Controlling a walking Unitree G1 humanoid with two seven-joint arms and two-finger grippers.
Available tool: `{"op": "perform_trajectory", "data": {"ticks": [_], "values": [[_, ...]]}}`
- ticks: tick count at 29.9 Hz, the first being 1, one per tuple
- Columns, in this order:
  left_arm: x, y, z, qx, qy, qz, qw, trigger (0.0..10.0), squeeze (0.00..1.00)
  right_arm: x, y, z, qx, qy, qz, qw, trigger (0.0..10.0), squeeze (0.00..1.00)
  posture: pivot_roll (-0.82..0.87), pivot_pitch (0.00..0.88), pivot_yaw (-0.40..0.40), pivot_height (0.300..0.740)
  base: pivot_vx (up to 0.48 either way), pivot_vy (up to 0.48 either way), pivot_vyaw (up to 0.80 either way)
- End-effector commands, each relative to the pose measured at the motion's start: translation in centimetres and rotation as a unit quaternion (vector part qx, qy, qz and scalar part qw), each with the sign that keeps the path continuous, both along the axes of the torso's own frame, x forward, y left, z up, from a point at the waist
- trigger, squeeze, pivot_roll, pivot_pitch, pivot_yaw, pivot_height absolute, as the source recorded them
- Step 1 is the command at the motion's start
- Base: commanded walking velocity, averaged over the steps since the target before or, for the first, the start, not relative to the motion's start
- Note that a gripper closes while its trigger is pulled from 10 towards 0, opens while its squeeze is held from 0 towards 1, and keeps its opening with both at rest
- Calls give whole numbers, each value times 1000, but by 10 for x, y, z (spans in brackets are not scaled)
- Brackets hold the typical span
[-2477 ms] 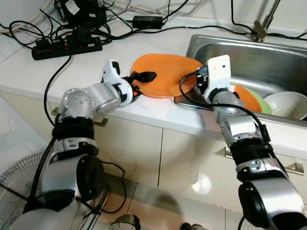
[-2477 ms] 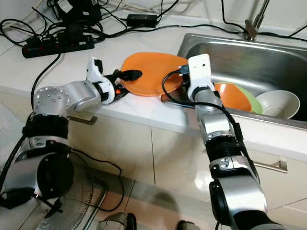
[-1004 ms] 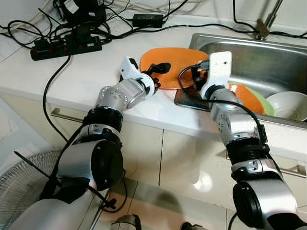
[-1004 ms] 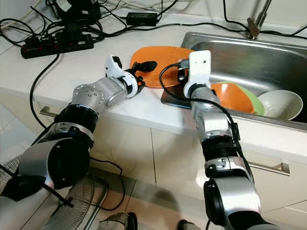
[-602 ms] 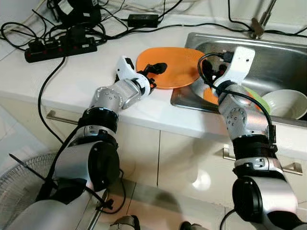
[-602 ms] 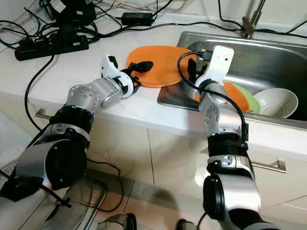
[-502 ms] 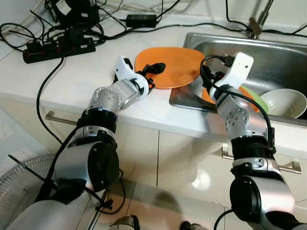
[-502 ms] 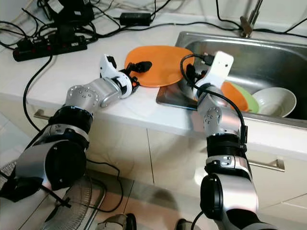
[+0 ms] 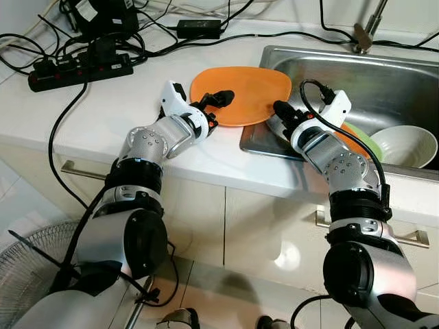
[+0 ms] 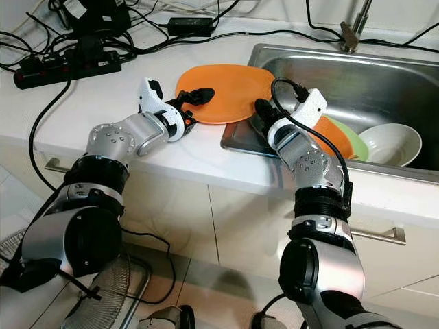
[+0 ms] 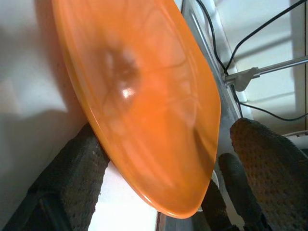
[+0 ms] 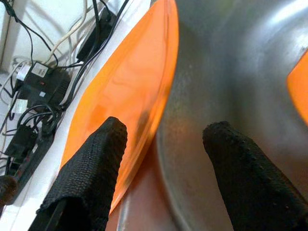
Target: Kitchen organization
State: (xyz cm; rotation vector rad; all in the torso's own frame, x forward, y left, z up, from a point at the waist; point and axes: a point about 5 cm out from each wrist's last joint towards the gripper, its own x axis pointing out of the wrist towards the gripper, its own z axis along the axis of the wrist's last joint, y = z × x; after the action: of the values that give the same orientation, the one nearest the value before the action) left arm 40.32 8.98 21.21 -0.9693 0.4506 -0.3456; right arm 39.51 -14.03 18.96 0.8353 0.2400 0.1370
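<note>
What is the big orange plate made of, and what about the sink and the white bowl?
The orange plate looks like smooth, glossy plastic: light glows through its thin rim in the wrist view, though glazed ware is possible. The sink looks like brushed stainless steel, grey with soft, streaky reflections. The white bowl looks like glazed ceramic or melamine; its even shine leaves that open.

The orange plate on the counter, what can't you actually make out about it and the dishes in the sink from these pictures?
- Orange plate: its underside and how far it overhangs the sink are hidden by the plate itself in the eye views.
- Left gripper: the lower finger is hidden under the plate.
- Second orange dish and green dish: partly hidden behind the right arm.
</note>
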Motion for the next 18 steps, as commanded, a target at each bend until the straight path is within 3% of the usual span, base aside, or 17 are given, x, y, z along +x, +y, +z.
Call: {"op": "perform_trajectory", "data": {"ticks": [1,11,18], "values": [[-7,7,-31,33,57,4,998,10000,0,2,5,3,9,2,12,1000,10000,0,127,122,36,740,0,0,0],[-10,6,-33,40,48,-4,998,10000,0,4,14,5,23,-7,25,999,10000,0,134,122,31,740,0,0,0],[-12,3,-34,38,44,-10,998,10000,0,6,21,20,59,-61,35,996,10000,0,139,122,29,740,0,0,0]]}}
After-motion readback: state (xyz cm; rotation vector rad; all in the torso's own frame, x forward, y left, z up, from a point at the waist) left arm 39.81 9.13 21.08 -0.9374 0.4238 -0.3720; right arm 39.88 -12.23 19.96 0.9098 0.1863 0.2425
